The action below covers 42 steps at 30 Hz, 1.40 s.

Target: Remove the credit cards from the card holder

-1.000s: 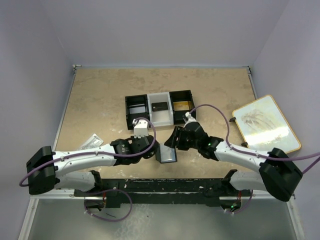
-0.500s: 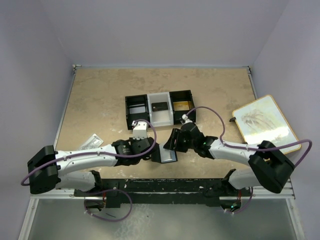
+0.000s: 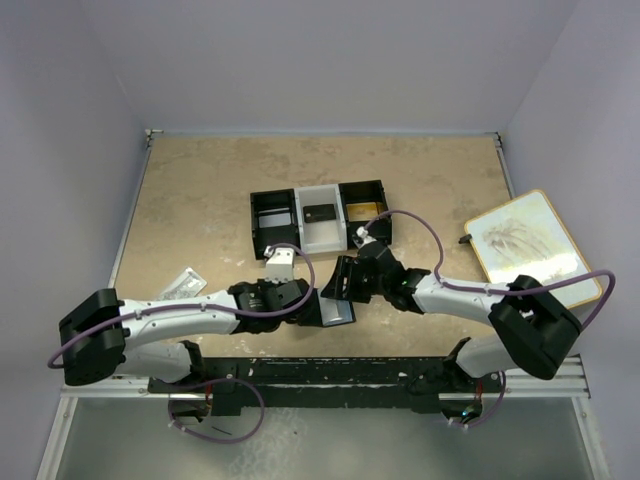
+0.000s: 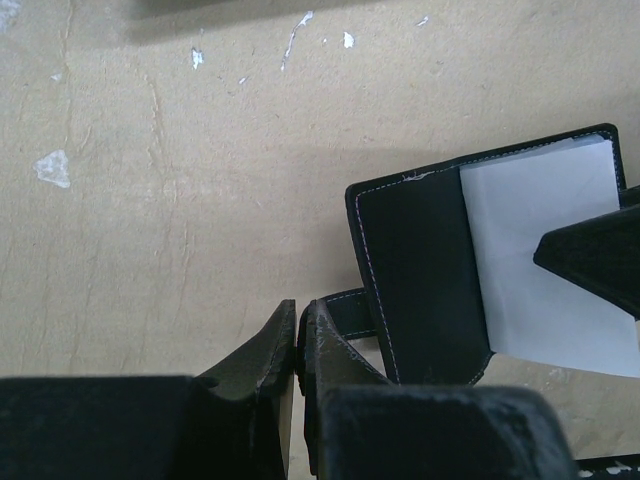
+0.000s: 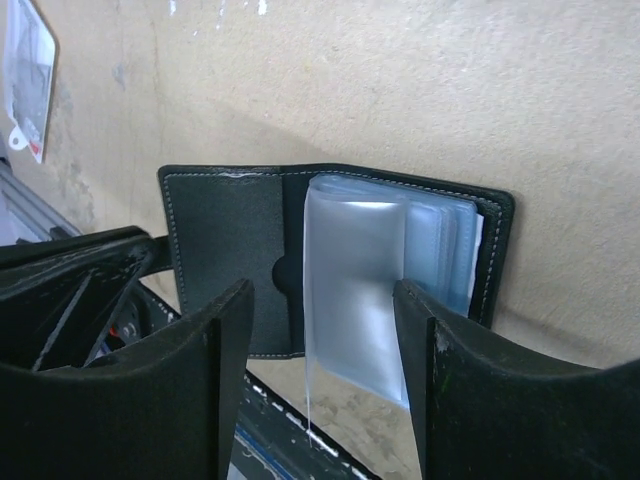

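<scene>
The white packet (image 3: 182,283) at the left carries print too small to read. The left gripper (image 4: 298,330) is pinched tight at the edge of the card holder (image 4: 420,280); whether it nips the leather is hidden. The holder lies open at the near side of the table (image 3: 200,190), and its cloudy sleeves (image 5: 355,290) hide whatever they hold. The right gripper (image 5: 320,292) is spread wide astride them, having crept leftward over the last second.
</scene>
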Tool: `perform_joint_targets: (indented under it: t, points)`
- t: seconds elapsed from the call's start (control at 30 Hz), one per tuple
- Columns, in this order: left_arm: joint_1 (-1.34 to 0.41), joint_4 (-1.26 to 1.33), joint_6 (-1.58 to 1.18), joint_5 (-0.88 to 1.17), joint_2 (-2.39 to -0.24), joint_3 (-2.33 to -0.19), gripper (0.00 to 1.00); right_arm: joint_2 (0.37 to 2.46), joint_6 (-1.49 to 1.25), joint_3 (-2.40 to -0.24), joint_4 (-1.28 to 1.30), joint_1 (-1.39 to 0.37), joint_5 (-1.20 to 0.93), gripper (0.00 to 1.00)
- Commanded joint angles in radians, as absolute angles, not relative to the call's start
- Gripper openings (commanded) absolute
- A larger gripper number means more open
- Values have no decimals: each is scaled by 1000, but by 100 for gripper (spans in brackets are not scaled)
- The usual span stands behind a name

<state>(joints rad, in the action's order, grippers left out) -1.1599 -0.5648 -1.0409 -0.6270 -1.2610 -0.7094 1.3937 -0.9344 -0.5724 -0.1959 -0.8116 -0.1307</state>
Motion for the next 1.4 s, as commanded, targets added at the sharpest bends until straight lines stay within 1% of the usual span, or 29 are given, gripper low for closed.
perform_joint_targets:
  t: [0.0,0.13,0.27,0.37,0.47,0.6,0.67,0.87,1.23,1.37]
  points:
    - [-1163,-532,-1075,-642,-1267,-689,0,1375,-904,-597,-274,-815,-218,61]
    - [-1163,-518,-1079,-642,-1281,-672,0,1422,-903,-599,-347,-815,-295,61]
    - [-1163,-511,-1096,-650,-1299,-648,0,1446,-926,-603,-416,-815,-326,60]
    - [-1163,-495,-1099,-643,-1302,-634,0,1426,-935,-611,-390,-815,-286,60]
    - [-1163,-492,-1108,-643,-1299,-626,0,1361,-933,-622,-273,-815,-202,61]
    - [-1163,-491,-1111,-643,-1298,-618,0,1249,-978,-588,-228,-812,-90,64]
    - [-1163,-489,-1104,-645,-1302,-621,0,1230,-971,-577,-225,-806,-88,67]
    - [-1163,-488,-1092,-644,-1322,-629,0,1316,-917,-608,-166,-802,-128,69]
    - [-1163,-489,-1087,-641,-1336,-630,0,1409,-873,-624,-191,-801,-183,69]
    - [-1163,-488,-1083,-640,-1340,-632,0,1424,-859,-624,-242,-802,-228,68]
